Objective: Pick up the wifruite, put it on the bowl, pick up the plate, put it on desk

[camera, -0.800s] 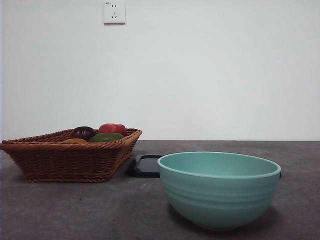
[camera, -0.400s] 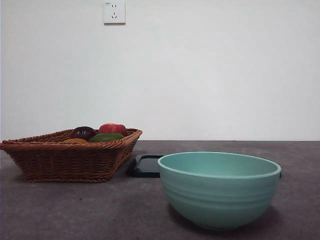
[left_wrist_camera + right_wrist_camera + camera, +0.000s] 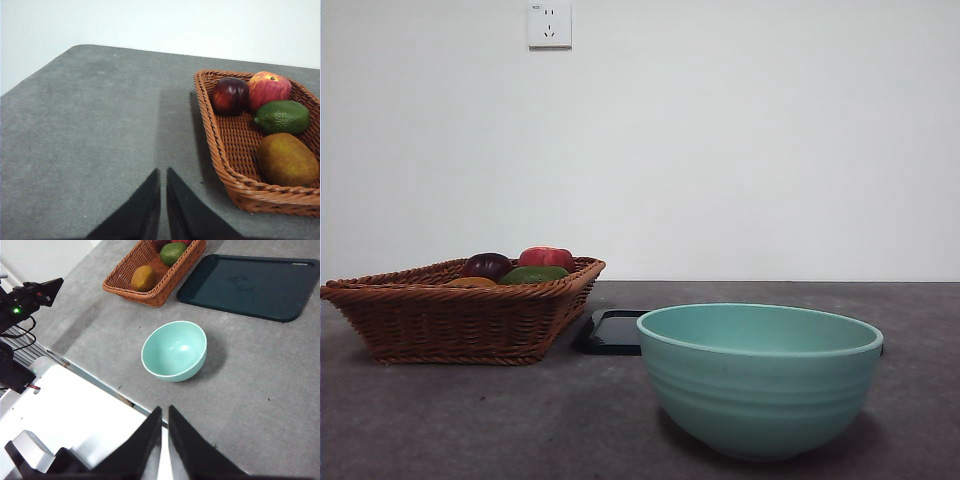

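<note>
Wifruite (image 3: 287, 159) lies in basket (image 3: 227, 150) beside green fruit (image 3: 282, 116); both arms' fingers nearly shut, empty.

Right gripper (image 3: 164, 412) hangs high above the desk (image 3: 260, 385), jaws nearly together. Bowl (image 3: 174, 350) stands empty. Beyond it, wicker basket (image 3: 160, 282) holds the wifruite (image 3: 143, 278) and a green fruit (image 3: 173, 252), beside a dark tray (image 3: 250, 285).

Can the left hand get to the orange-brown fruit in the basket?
Probably yes. The fruit lies uncovered at the basket's near end, nothing on top, and the left hand hangs beside the basket with only the low rim between.
</note>
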You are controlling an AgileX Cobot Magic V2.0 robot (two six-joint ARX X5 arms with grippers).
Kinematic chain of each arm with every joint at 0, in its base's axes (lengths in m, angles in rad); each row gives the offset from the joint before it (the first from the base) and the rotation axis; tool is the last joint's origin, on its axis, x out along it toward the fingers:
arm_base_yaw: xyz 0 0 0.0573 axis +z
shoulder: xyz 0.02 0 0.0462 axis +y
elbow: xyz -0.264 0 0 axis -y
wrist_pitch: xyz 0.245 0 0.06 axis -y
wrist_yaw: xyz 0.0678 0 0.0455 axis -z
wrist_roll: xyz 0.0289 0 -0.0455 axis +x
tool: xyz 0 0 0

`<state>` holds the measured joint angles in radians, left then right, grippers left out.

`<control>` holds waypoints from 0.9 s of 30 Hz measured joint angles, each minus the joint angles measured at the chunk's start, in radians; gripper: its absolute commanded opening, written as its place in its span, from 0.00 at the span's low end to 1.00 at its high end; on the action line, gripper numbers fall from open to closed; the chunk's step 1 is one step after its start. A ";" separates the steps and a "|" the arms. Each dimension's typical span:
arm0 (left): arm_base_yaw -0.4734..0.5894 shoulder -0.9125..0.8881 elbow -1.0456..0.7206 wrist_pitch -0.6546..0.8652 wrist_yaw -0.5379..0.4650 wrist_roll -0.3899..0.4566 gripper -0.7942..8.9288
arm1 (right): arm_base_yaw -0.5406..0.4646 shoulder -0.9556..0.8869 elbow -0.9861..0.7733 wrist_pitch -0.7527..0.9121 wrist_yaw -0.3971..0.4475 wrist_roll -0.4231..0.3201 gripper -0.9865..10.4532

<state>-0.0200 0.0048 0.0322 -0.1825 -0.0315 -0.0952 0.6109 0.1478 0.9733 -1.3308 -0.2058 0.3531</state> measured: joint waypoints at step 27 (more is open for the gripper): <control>0.000 0.000 0.000 0.000 0.000 0.000 0.10 | -0.406 -0.071 -0.353 0.621 0.045 -0.182 0.10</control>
<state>-0.0200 0.0048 0.0322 -0.1825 -0.0315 -0.0952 0.2047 0.0772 0.6201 -0.7101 -0.1604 0.1707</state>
